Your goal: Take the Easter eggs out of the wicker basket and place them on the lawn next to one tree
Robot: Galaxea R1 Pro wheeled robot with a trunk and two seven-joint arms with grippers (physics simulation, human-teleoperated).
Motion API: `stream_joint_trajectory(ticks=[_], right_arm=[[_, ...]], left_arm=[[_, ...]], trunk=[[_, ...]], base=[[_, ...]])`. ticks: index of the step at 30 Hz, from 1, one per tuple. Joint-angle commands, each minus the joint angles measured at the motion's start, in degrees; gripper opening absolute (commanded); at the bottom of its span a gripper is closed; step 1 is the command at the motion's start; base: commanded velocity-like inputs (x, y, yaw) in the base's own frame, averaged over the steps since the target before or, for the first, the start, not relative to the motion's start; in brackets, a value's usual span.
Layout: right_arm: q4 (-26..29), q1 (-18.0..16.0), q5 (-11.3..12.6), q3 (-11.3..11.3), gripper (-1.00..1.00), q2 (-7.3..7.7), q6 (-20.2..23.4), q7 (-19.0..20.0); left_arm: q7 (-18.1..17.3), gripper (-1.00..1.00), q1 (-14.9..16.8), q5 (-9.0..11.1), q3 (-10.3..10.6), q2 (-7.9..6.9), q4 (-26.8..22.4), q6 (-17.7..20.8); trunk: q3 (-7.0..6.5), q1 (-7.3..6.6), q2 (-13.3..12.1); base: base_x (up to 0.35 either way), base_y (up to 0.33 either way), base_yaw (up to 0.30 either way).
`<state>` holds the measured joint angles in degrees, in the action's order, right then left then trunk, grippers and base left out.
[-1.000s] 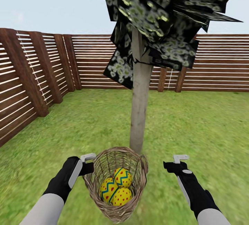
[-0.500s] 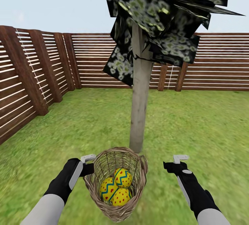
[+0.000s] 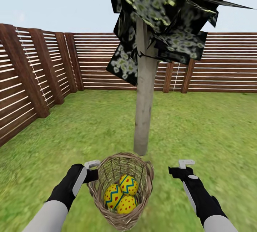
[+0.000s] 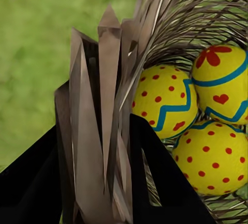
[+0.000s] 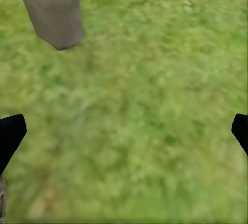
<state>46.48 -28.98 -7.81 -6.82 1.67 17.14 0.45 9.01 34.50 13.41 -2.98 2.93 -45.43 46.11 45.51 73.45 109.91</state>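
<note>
Fenced garden [image 3: 43, 68]: lawn [image 3: 214, 125], tree [image 3: 144, 93]

A pale blue sky [image 3: 53, 0] with faint white cloud stretches above the reddish-brown slatted fence [image 3: 46, 68], whose thick upright posts [image 3: 21, 68] stand along its left run and far corner.

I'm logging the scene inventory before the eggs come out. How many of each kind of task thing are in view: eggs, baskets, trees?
Easter eggs: 3, all inside the basket
Wicker basket: 1, its rim held by the left hand
Tree: 1
Total: 5
</note>
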Motion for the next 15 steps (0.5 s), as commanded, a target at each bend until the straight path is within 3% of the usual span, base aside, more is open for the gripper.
stream_joint_trajectory(ticks=[1, 15], right_arm=[[0.1, 0.0, -0.5, 0.0, 1.0, 0.0, 0.3, 0.1], [1.0, 0.0, -0.7, 0.1, 1.0, -0.25, 0.3, 0.0]], left_arm=[[0.4, -1.0, 0.0, 1.3, -0.2, 0.12, -0.1, 0.1], [0.4, -1.0, 0.0, 1.3, -0.2, 0.14, -0.1, -0.1]], trunk=[[0.23, 0.22, 0.4], [2.75, 3.29, 6.1]], base=[[0.0, 0.0, 0.0], [0.0, 0.0, 0.0]])
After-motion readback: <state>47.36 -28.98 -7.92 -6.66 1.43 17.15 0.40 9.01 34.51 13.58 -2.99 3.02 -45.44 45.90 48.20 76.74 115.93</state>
